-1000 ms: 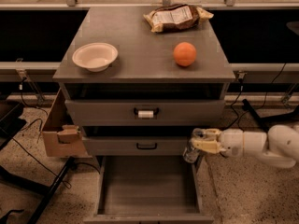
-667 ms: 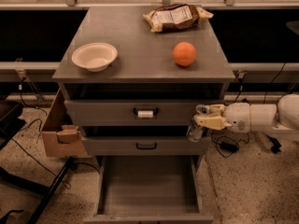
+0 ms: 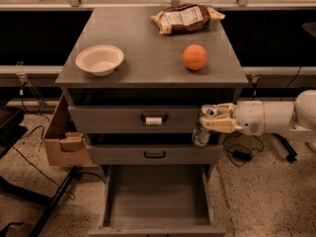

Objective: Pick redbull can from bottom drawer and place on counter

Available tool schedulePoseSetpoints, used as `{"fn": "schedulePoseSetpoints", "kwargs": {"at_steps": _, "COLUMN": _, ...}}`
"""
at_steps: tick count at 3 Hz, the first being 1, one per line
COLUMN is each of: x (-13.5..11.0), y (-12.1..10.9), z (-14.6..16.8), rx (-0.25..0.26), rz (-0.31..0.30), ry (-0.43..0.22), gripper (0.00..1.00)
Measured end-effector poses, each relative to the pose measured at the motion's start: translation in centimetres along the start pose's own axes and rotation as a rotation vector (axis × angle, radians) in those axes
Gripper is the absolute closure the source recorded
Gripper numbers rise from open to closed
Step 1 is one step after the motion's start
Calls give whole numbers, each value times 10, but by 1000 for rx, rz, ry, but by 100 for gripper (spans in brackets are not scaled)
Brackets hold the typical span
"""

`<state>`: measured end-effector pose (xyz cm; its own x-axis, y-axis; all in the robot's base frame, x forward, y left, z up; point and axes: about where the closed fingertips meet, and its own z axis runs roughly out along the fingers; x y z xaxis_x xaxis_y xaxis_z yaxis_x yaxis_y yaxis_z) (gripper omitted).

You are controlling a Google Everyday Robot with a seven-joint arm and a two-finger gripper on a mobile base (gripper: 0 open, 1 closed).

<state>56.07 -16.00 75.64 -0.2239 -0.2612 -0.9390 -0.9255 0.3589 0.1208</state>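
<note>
My gripper (image 3: 213, 120) is at the right front corner of the cabinet, level with the top drawer. It is shut on the redbull can (image 3: 201, 135). The can's shiny silver top shows above the fingers and its lower body hangs below them, slightly tilted. The bottom drawer (image 3: 155, 196) is pulled open below and shows a bare grey tray. The counter (image 3: 143, 43) lies above and to the left of the gripper.
On the counter stand a white bowl (image 3: 99, 59) at the left, an orange ball (image 3: 195, 57) at the right and a snack bag (image 3: 186, 18) at the back. A cardboard box (image 3: 64, 139) hangs at the cabinet's left side. Cables lie on the floor.
The gripper has risen with the can from the level of the middle drawer to the level of the top drawer, staying at the cabinet's right front corner.
</note>
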Motion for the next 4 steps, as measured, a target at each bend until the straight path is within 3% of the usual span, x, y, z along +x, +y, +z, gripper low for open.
{"fn": "schedulePoseSetpoints", "kwargs": {"at_steps": 1, "x": -73, "y": 53, "z": 4, "rx": -56, "rz": -91, "ry": 10, "gripper": 100}}
{"fn": "schedulePoseSetpoints", "kwargs": {"at_steps": 2, "x": -192, "y": 112, "z": -12, "rx": -87, "rz": -198, "ry": 11, "gripper": 100}}
{"fn": "schedulePoseSetpoints", "kwargs": {"at_steps": 3, "x": -271, "y": 121, "z": -14, "rx": -81, "rz": -232, "ry": 11, "gripper": 100}}
{"fn": "schedulePoseSetpoints", "kwargs": {"at_steps": 4, "x": -344, "y": 91, "z": 2, "rx": -18, "rz": -217, "ry": -4, "gripper": 100}}
